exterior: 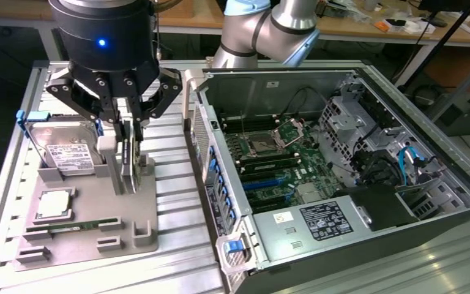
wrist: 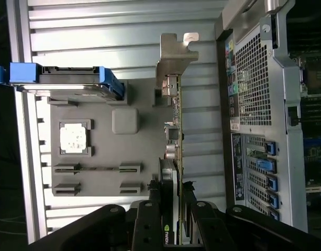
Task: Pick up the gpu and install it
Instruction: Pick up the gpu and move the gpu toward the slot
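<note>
The gpu (exterior: pixel 140 166) hangs on edge in my gripper above the grey holder tray (exterior: pixel 88 245), at the exterior view's left. In the wrist view the gpu (wrist: pixel 176 125) shows edge-on as a thin green board with its silver bracket at the far end and a black fan near the fingers. My gripper (exterior: pixel 130 142) hangs straight above it, one finger down each side of the card. Seen from the wrist, the gripper (wrist: pixel 171 189) has its black fingers (wrist: pixel 154 204) pressed against the card's two faces, shut on it. The card's lower edge is clear of the tray.
A hard drive (exterior: pixel 68 147) in a blue frame leans in the tray beside the gpu. A CPU (exterior: pixel 54 202) and a RAM stick (exterior: pixel 63 228) lie nearer the tray's front. The open computer case (exterior: pixel 431 184) with its motherboard (exterior: pixel 272 162) stands at the exterior view's right.
</note>
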Controlling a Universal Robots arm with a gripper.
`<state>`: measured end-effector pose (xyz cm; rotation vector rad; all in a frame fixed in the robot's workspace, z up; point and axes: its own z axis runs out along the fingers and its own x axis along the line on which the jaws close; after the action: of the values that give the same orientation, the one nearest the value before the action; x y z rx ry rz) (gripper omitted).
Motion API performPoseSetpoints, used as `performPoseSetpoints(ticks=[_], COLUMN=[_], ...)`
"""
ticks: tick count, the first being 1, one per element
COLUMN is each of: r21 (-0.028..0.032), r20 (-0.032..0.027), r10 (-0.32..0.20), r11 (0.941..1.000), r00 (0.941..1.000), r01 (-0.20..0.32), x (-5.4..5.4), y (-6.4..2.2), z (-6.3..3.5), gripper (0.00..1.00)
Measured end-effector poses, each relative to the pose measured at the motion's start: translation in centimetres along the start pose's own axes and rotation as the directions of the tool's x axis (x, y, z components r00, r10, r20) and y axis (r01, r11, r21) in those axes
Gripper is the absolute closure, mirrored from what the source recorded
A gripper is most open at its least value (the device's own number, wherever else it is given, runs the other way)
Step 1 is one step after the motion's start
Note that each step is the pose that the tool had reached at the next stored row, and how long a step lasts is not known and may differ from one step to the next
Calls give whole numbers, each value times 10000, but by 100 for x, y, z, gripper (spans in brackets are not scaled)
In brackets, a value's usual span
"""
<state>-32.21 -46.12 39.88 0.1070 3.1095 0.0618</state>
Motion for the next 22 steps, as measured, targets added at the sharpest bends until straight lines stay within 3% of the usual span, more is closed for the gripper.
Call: performPoseSetpoints(ticks=[22], r21=[1], r20=[-16], r10=[0], r11=[10000], r00=[10000], r01=[0], x=[-11], y=[15], z=[-364], gripper=[73])
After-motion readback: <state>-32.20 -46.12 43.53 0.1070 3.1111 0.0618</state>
